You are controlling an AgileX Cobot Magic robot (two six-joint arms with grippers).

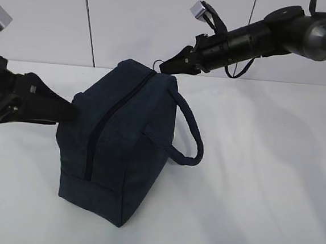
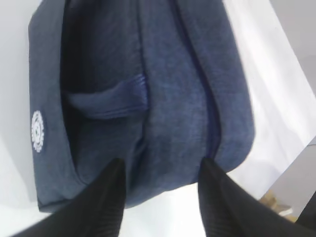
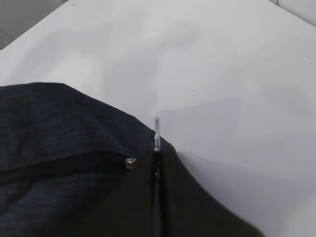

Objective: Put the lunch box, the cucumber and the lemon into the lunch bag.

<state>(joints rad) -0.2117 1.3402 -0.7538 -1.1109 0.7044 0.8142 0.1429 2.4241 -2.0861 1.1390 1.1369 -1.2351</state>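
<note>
Left gripper [image 2: 163,190] jaws apart, straddling the near end of the bag [image 1: 115,146], fingertips [image 2: 114,170] at the fabric, not pinching it. Right gripper [image 1: 166,66] jaws shut on the metal ring pull [image 3: 157,134] at the bag's top far end. Bag stands on the white table [image 1: 249,181], zipper [image 1: 108,123] closed along its length, loop handle [image 1: 188,133] hanging on the right side. White round logo [image 2: 37,131] on one bag panel in left wrist view.
</note>
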